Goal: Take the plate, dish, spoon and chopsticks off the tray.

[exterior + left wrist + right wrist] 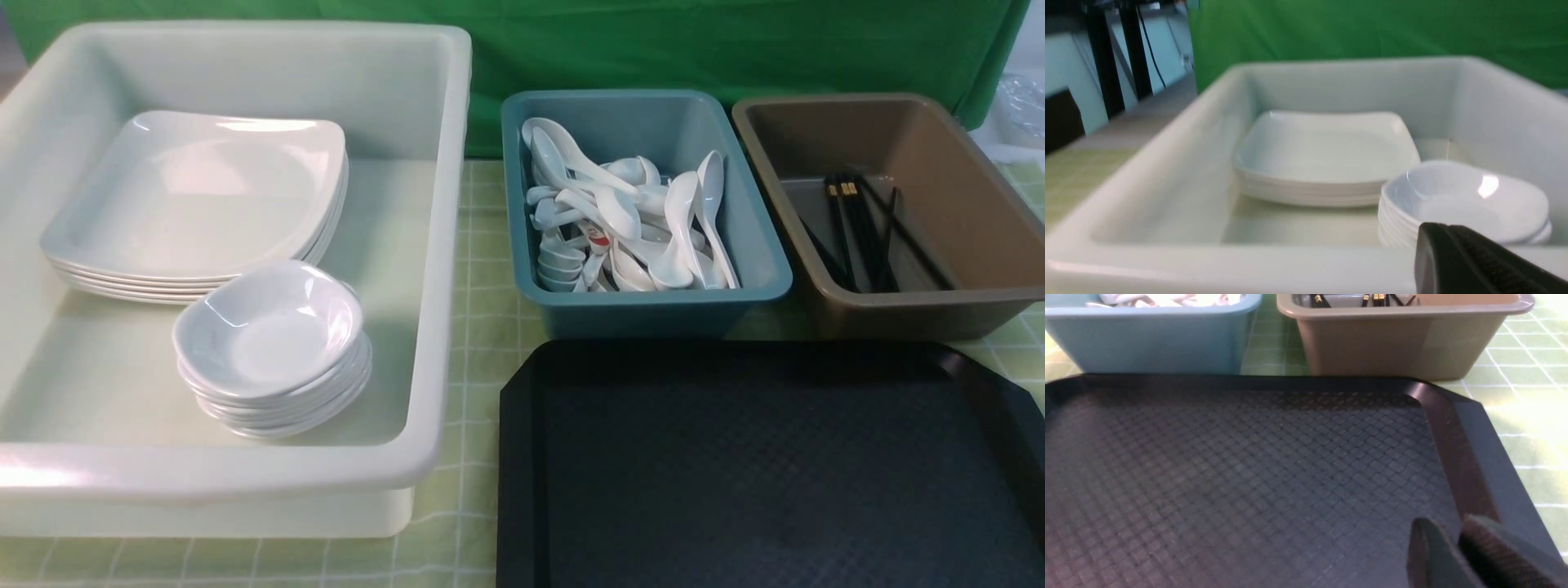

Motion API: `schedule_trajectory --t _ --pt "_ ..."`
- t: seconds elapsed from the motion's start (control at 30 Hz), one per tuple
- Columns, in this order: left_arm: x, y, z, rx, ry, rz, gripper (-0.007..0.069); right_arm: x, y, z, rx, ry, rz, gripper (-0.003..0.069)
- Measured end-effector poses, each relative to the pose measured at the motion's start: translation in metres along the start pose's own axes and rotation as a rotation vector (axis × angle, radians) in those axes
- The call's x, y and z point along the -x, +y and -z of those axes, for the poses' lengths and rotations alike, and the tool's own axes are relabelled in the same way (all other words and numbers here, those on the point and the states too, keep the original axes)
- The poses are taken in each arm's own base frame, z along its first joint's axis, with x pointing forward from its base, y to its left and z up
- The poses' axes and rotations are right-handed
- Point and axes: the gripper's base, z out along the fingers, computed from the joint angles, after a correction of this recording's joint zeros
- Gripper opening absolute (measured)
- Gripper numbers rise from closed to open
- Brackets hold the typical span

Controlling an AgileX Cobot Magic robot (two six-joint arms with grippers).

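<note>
The black tray lies at the front right with nothing on it; it fills the right wrist view. The plate tops a stack in the white tub, also in the left wrist view. The dish tops a second stack in front of it. White spoons fill the teal tub. Black chopsticks lie in the brown tub. My left gripper is shut and empty, just outside the white tub's near wall. My right gripper hangs over the tray's corner, jaws slightly apart, empty. Neither gripper shows in the front view.
The white tub fills the left side. The teal tub and brown tub stand side by side right behind the tray. A green checked cloth covers the table, and a green curtain hangs at the back.
</note>
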Motion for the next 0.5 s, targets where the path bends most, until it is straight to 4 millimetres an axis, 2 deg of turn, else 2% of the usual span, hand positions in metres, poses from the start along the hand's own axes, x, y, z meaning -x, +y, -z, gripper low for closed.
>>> schedule_trajectory --t 0.13,0.5 --pt "-0.0087 -0.0006 0.0003 -0.003 0.083 0.052 0.0010 0.0000 0.0000 0.0000 0.000 0.000 0.000 0.0162" --pt "-0.0081 -0.0005 0.0003 -0.002 0.077 0.069 0.0010 0.0000 0.0000 0.0000 0.000 0.000 0.000 0.0188"
